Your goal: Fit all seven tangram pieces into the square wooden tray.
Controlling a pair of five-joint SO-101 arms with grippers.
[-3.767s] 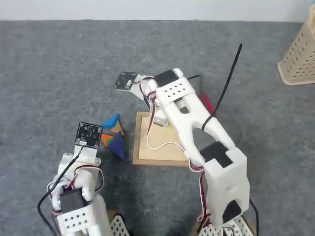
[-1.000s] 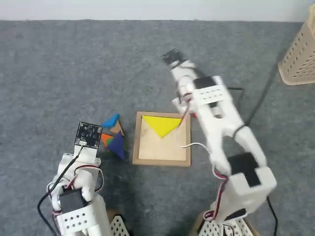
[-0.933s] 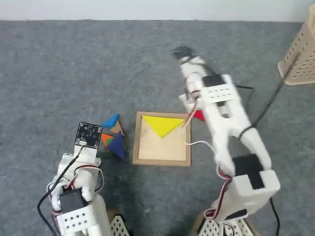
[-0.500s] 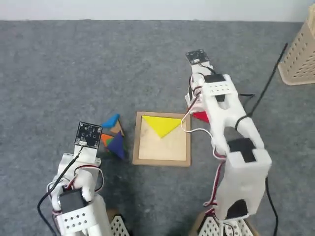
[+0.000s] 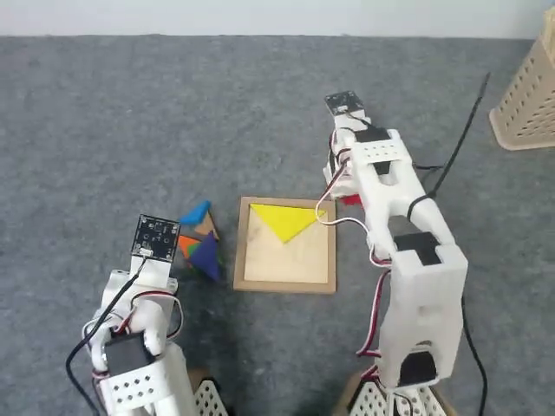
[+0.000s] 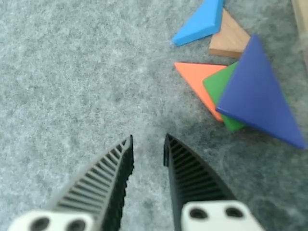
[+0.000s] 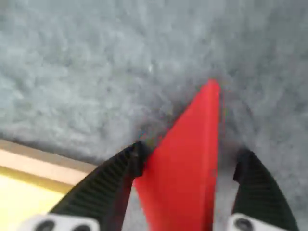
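The right gripper [image 7: 190, 155] stands wide open and empty, its jaws straddling the red parallelogram [image 7: 192, 120], which lies flat on the carpet between them, just beside the rim of the wooden tray [image 7: 38, 161]. The jaws should close squarely on the piece's broad part, not on its tapering tip, and then lift it level. Whether the pads touch the piece cannot be told, and its broad end is cut off toward the wrist.

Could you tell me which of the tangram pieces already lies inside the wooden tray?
The yellow triangle; the red piece and the other pieces lie outside the tray.
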